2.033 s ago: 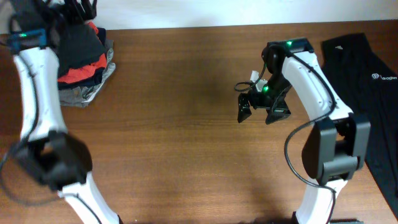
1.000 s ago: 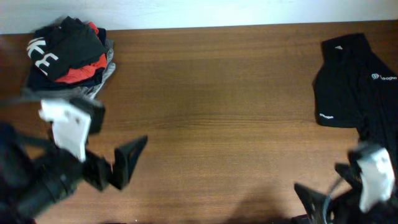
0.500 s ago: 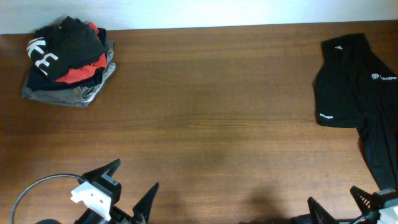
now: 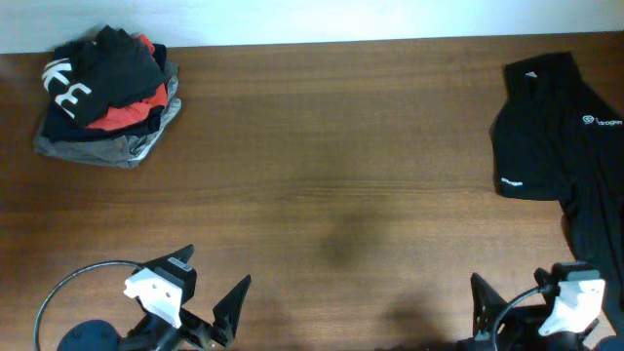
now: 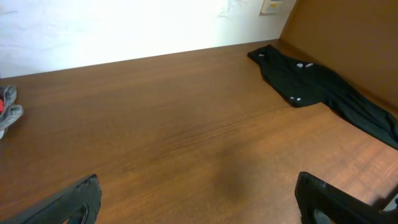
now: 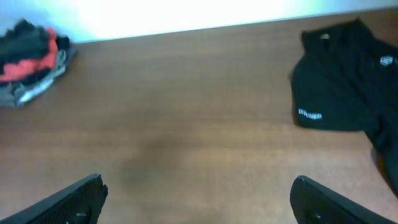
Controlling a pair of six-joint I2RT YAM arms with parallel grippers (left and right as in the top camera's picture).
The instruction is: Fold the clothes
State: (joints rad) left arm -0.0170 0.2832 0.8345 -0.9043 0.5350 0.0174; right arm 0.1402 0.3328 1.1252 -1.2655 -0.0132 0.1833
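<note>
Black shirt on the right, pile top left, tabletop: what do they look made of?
Black shirt: thin matte knit fabric, possibly synthetic; lies limp with soft creases, small white printed logos. Pile of clothes: soft textiles in black, red and grey, sagging folds; fibre unclear. Tabletop: brown wood or wood-look laminate, grain streaks, slight sheen; cannot tell which.

Left claw (image 4: 210, 278) withdrawn from clothes pile (image 4: 102, 97), right claw (image 6: 196, 202) from table (image 4: 322, 146) centre; both now at near edge.
</note>
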